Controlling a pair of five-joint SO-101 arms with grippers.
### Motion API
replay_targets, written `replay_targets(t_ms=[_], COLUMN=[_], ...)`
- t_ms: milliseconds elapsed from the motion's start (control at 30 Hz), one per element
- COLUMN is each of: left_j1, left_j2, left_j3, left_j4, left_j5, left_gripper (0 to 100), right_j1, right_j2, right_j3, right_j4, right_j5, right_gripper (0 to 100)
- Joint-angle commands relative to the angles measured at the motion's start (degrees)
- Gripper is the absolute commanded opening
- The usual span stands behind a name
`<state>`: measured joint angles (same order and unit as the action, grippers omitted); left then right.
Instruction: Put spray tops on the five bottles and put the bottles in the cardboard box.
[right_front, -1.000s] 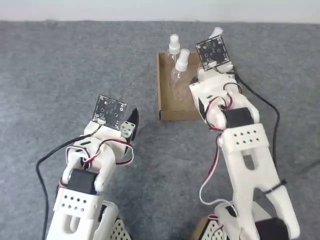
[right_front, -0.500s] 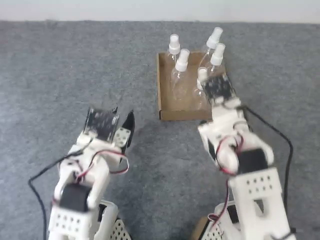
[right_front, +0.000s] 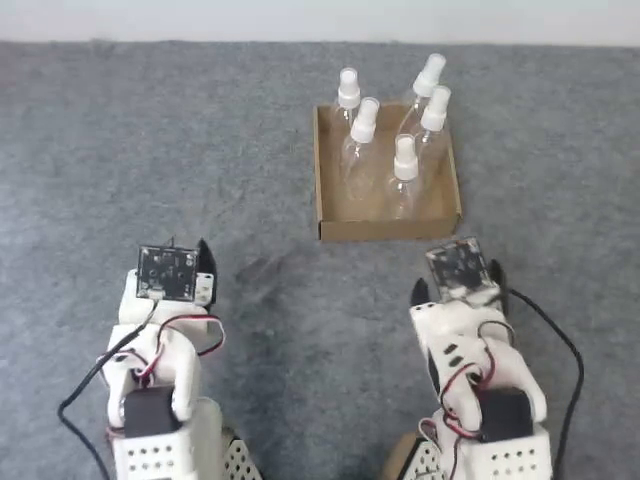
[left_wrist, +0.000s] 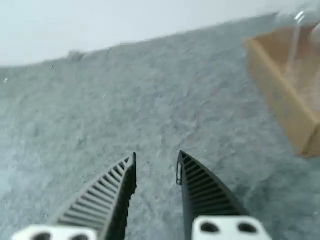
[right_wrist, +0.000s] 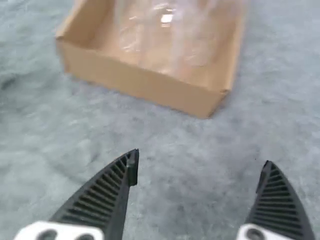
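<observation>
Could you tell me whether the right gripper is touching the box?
Apart: the right wrist view shows carpet between the right gripper and the box.

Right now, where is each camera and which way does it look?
High view: above the carpet, looking down at the cardboard box holding five bottles; left arm and right arm show.
Left wrist view: on the left arm, looking across the carpet toward the box's corner; its jaws show, slightly apart.
Right wrist view: on the right arm, facing the box's front wall; its jaws show, wide apart.
Shared: all three see the cardboard box.
</observation>
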<state>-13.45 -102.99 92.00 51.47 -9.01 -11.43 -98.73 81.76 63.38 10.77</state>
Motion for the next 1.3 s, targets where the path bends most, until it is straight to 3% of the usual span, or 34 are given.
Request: replay_targets(t_ms=[0, 200, 533, 633, 700, 867, 1000, 1267], left_j1=[-2.9, -4.13, -4.4, -4.4, -4.48, -4.13, -4.13, -4.04], left_j2=[0.97, 0.88, 1.14, 1.14, 1.14, 0.97, 0.88, 0.88], left_j3=[4.97, 4.7, 4.7, 4.7, 4.7, 4.7, 4.7, 4.7], left_j4=[-9.23, -6.77, 8.44, 11.96, 12.04, 12.31, 12.31, 12.4], left_j5=[-0.18, -0.09, -0.18, -0.09, -0.09, -0.18, -0.18, -0.18], left_gripper=[12, 12, 11, 4, 1, 1, 1, 1], right_j1=[8.75, 17.36, 18.24, 18.95, 20.26, 21.05, 20.88, 21.05], right_j2=[-5.41, -3.82, -5.14, -5.14, -5.14, -4.97, -4.97, -4.97], right_j3=[5.1, 12.13, 14.77, 14.68, 14.68, 14.68, 14.68, 14.68], right_j4=[0.31, 0.31, 8.66, 11.56, 11.47, 11.38, 11.38, 11.38], right_j5=[0.79, 0.79, 0.79, 0.7, 0.7, 0.7, 0.7, 0.7], right_gripper=[31.8, 31.8, 31.7, 31.4, 26.4, 0.0, 8.8, 9.9])
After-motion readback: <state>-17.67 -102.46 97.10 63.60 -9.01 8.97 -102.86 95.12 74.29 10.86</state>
